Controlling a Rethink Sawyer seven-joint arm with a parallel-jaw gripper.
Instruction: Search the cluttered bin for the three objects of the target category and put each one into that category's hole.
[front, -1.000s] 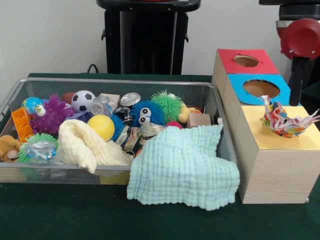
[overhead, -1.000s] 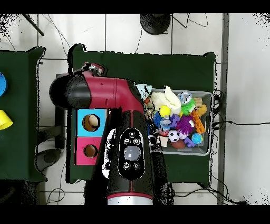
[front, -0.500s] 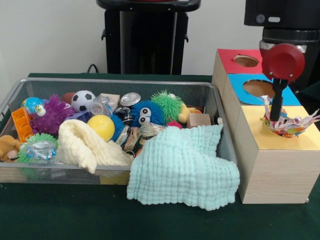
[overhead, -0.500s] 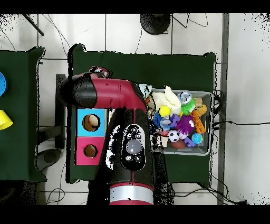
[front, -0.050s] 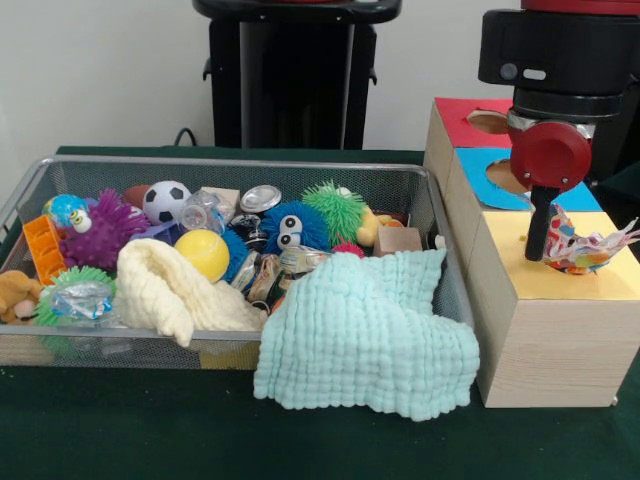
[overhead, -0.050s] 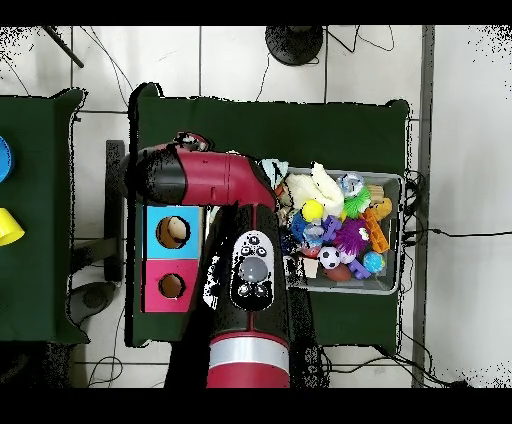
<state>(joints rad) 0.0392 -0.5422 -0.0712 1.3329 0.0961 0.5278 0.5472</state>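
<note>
Bin: wire mesh basket (front, -0.050s: 30, 200) on the green table (front, -0.050s: 150, 430), crowded with toys; in the overhead view it lies to the right of the arm (overhead, -0.050s: 225, 180).
Bin contents, front view: soccer ball (front, -0.050s: 165, 200), yellow ball (front, -0.050s: 203, 253), purple spiky ball (front, -0.050s: 100, 230), blue fuzzy toy with eyes (front, -0.050s: 290, 226), green fuzzy ball (front, -0.050s: 335, 208), metal lid (front, -0.050s: 260, 197), orange block (front, -0.050s: 43, 247), small wooden block (front, -0.050s: 398, 240).
Cloths: cream cloth (front, -0.050s: 170, 292) lies over the toys at the bin's near left; mint cloth (front, -0.050s: 365, 335) drapes over the bin's near right rim and hangs down onto the table.
Sorting box: wooden box (front, -0.050s: 545, 350) just right of the bin, with a red top (front, -0.050s: 460, 112), a blue top (front, -0.050s: 478, 170) and a yellow top (front, -0.050s: 520, 260) in a row from far to near. The red and blue holes show; the arm covers part of each.
Task object: multicoloured patterned cloth (front, -0.050s: 580, 245) sits crumpled on the yellow top, at the spot under the tool.
Gripper: gripper (front, -0.050s: 537, 235) hangs over the yellow top, its dark tip against the left edge of the patterned cloth. Cannot tell whether it is spread or pinching.
Arm: red disc and black housing stand above the box in the front view; the overhead view shows the arm bent over the box's end, hiding the yellow top.
</note>
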